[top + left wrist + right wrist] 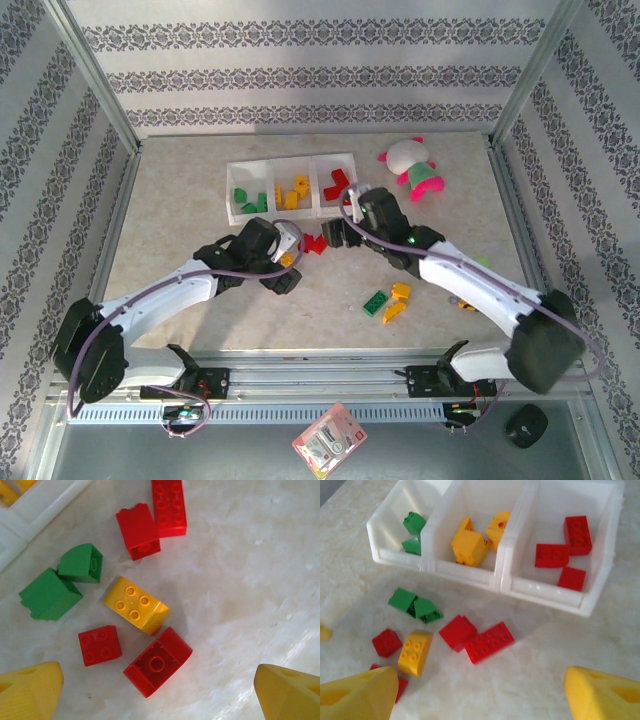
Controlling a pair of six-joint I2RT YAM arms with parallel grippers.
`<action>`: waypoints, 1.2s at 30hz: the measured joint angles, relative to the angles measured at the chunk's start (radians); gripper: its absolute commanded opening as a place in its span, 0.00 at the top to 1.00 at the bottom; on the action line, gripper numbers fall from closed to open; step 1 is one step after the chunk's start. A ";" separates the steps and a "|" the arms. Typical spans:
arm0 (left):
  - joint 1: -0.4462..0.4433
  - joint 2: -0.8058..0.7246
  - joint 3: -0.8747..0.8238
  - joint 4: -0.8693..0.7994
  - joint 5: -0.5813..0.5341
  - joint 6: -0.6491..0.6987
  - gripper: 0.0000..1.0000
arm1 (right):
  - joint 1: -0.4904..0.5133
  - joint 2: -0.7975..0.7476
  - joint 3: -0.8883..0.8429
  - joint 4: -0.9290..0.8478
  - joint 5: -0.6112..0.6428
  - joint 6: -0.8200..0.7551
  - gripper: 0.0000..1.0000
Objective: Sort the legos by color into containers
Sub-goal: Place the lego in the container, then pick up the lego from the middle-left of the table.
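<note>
Left claw (159,700) and right claw (480,695) are hovering agape and empty; the left is best straddling the yellow brick (136,605) squarely, sparing the red brick (157,662) beside it.

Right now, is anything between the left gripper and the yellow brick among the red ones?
Nothing visible does. The left gripper is open and the yellow brick lies uncovered ahead of it; a red curved brick lies close against its near side.

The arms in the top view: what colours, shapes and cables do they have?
Both the left arm and the right arm have white links and bulky black joints, with a purple cable looped alongside. Their fingers are yellow wedge-shaped pads.
</note>
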 measured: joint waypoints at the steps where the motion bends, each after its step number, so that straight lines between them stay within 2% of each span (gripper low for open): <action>1: 0.000 0.025 0.023 -0.023 0.000 0.048 0.07 | 0.000 -0.045 -0.039 -0.001 0.000 0.000 0.14; 3: 0.000 0.077 0.065 -0.074 -0.002 0.131 0.16 | -0.002 -0.126 -0.101 -0.004 0.000 0.000 0.14; 8: -0.001 0.268 0.215 -0.224 -0.045 0.290 0.23 | -0.023 -0.263 -0.160 -0.055 0.005 0.000 0.14; 15: -0.001 0.466 0.358 -0.363 -0.084 0.390 0.26 | -0.034 -0.331 -0.169 -0.102 0.013 0.000 0.14; 29: -0.002 0.546 0.392 -0.417 -0.064 0.438 0.31 | -0.046 -0.281 -0.169 -0.113 0.012 0.000 0.13; 36: -0.008 0.566 0.392 -0.418 -0.064 0.437 0.48 | -0.047 -0.259 -0.169 -0.114 0.012 0.000 0.13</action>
